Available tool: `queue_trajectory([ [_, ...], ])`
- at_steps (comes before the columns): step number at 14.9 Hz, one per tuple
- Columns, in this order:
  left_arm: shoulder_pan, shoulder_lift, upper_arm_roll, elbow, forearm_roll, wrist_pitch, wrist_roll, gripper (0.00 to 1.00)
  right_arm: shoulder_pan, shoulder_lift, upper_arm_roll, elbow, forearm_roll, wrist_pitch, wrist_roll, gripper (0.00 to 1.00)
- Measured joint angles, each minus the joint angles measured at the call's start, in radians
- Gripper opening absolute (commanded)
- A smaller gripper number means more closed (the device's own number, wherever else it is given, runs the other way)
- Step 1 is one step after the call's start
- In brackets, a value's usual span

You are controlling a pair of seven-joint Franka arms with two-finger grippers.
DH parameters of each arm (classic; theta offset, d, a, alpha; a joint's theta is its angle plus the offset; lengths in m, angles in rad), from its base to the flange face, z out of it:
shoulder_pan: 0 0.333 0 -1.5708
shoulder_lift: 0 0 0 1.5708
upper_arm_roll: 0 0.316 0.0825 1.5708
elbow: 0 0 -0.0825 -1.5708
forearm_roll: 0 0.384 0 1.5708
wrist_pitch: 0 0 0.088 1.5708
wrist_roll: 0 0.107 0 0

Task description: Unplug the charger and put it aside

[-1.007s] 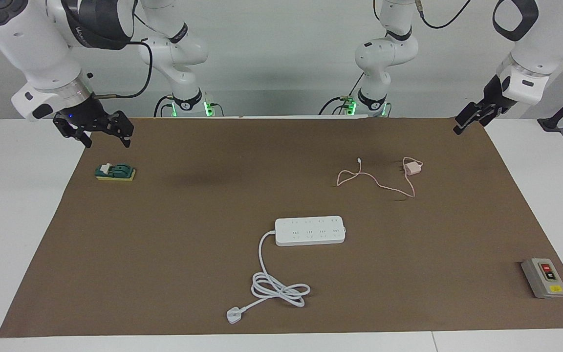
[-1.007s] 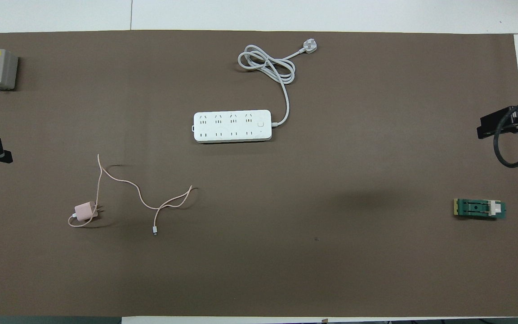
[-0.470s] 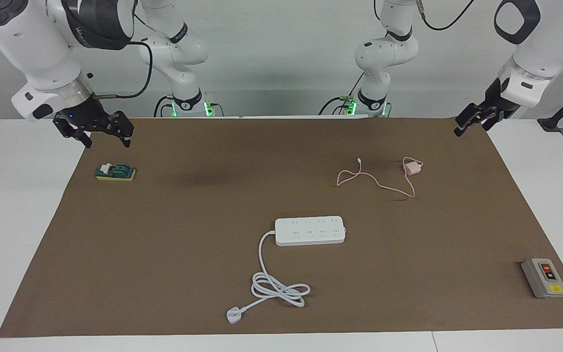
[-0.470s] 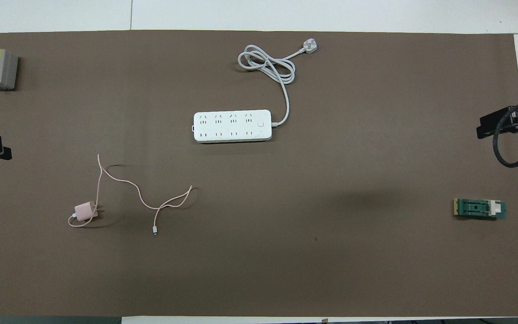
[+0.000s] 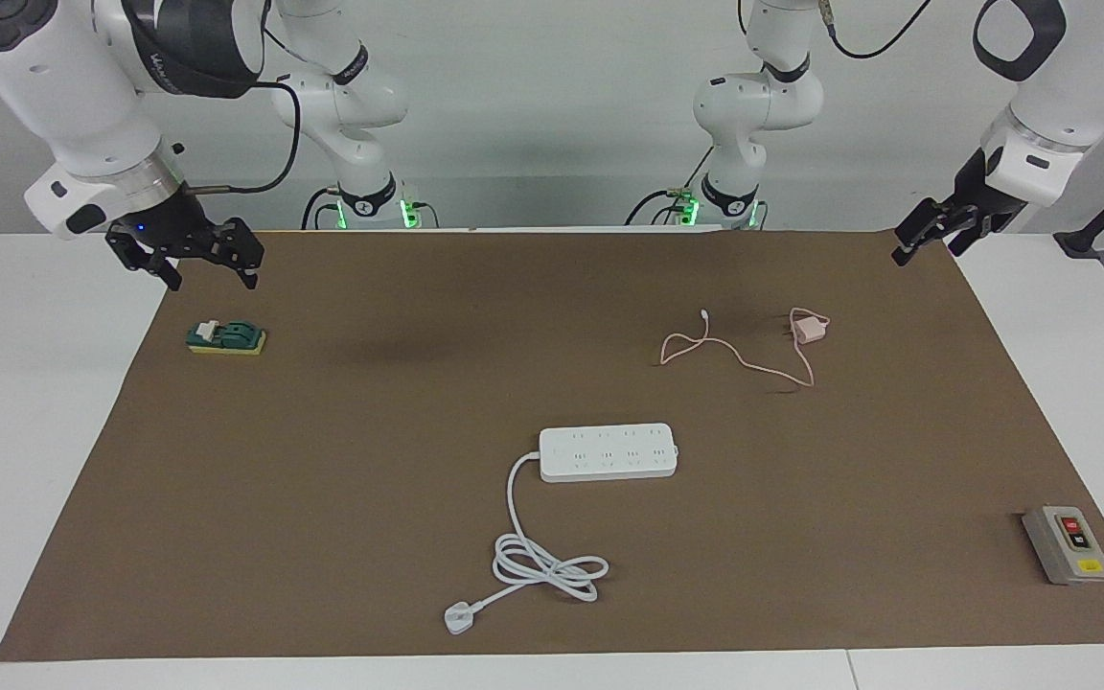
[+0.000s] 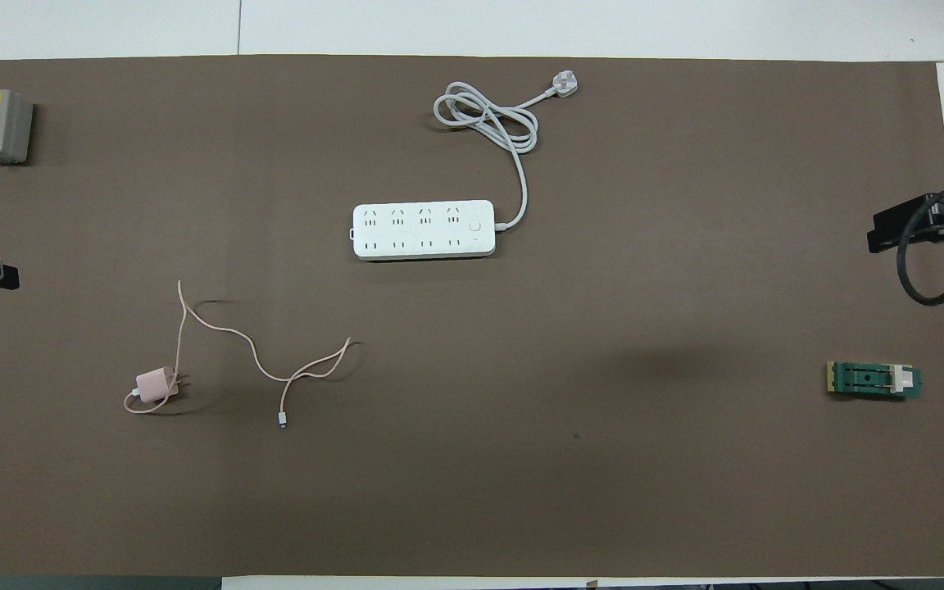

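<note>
The charger (image 5: pixel 809 331), a small pale-pink cube with bare prongs, lies loose on the brown mat (image 5: pixel 399 402), toward the left arm's end and nearer to the robots than the power strip (image 5: pixel 608 452). Its thin pink cable (image 5: pixel 734 353) trails across the mat beside it. It also shows in the overhead view (image 6: pixel 152 383), apart from the power strip (image 6: pixel 424 229), whose sockets are all empty. My left gripper (image 5: pixel 924 249) hangs open and empty over the mat's edge at its own end. My right gripper (image 5: pixel 209 276) hangs open and empty over the mat's edge at its end.
The strip's thick white cord (image 5: pixel 544 561) coils farther from the robots. A grey switch box (image 5: pixel 1067 544) sits at the corner farthest from the robots at the left arm's end. A small green and yellow device (image 5: pixel 226 337) lies below the right gripper.
My left gripper has drawn back slightly toward the mat's edge. The charger, the strip and the right arm have not moved.
</note>
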Motion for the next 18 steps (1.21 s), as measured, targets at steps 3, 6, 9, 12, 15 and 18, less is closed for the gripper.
queue_trajectory([
  [3, 0.005, 0.005, -0.023, 0.000, 0.000, 0.000, 0.000, 1.00, 0.000, 0.000, 0.000, 0.000, 0.000, 0.000, 0.000, 1.00],
  [6, 0.010, 0.007, -0.040, 0.000, 0.000, 0.000, 0.000, 1.00, 0.000, 0.000, 0.000, 0.000, 0.000, 0.000, 0.000, 1.00],
  [9, 0.015, 0.010, -0.055, 0.000, 0.001, 0.000, 0.008, 1.00, 0.000, 0.000, 0.001, 0.000, 0.000, 0.000, 0.000, 1.00],
  [12, 0.015, 0.010, -0.066, -0.002, 0.014, 0.001, 0.013, 1.00, 0.001, 0.000, 0.008, 0.000, 0.000, 0.000, 0.000, 1.00],
  [15, 0.015, 0.010, -0.078, -0.004, 0.041, 0.001, 0.013, 1.00, 0.001, 0.000, 0.022, 0.000, 0.000, 0.000, 0.000, 1.00],
  [18, 0.015, 0.010, -0.082, -0.005, 0.045, 0.001, 0.014, 1.00, 0.001, 0.000, 0.022, 0.000, 0.000, -0.002, 0.000, 1.00],
])
